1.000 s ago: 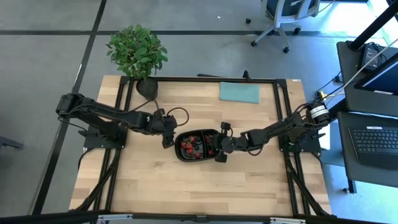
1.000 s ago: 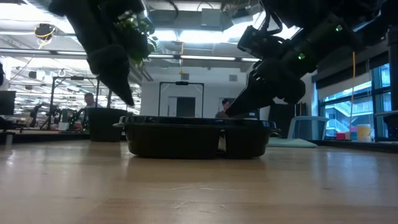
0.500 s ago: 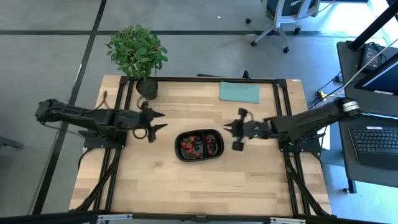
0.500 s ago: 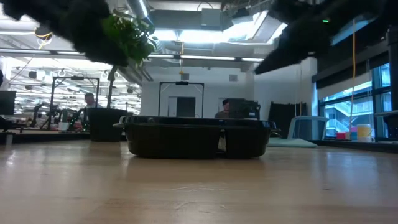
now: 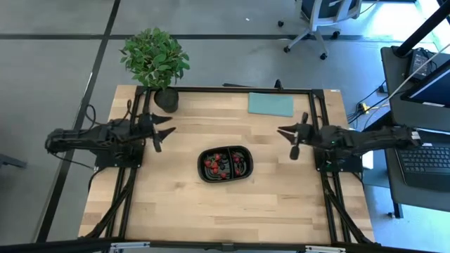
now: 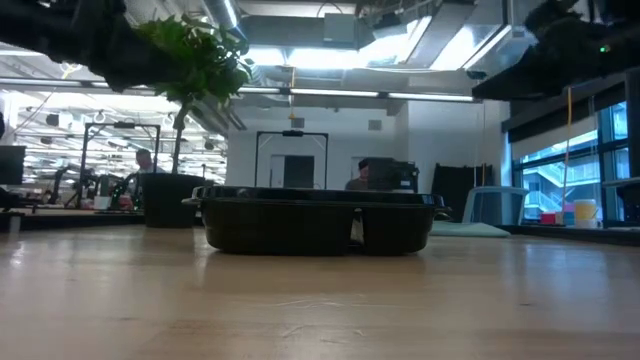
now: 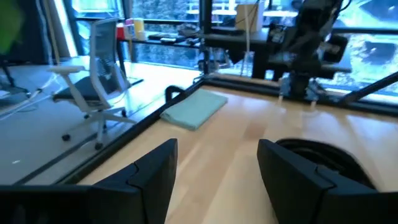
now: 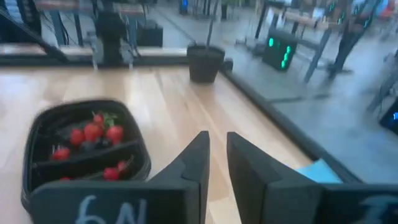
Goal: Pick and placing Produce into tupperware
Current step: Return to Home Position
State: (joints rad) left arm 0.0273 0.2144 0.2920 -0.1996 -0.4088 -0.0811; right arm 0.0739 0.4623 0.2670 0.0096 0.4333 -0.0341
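Observation:
The black two-compartment tupperware tray [image 5: 225, 163] rests flat on the wooden table's middle; it also shows in the low view as the tray [image 6: 318, 222]. Produce lies inside it: red strawberries [image 5: 213, 162] [image 8: 93, 132] and dark berries [image 5: 223, 168]. My left gripper [image 5: 169, 130] [image 7: 217, 168] hovers left of the tray, open wide and empty. My right gripper [image 5: 287, 139] [image 8: 217, 140] hovers right of the tray, its fingertips only a narrow gap apart, with nothing between them.
A potted plant [image 5: 155, 60] stands at the table's far left corner, with its dark pot [image 8: 205, 62] on the wood. A teal cloth [image 5: 271, 104] [image 7: 194, 109] lies flat at the far edge. An office chair and a desk with a laptop stand beyond the table.
Both arms have drawn back from the tray and risen. The left gripper went toward the table's left edge and the right gripper toward its right edge. The tray and the produce in it have stayed in place.

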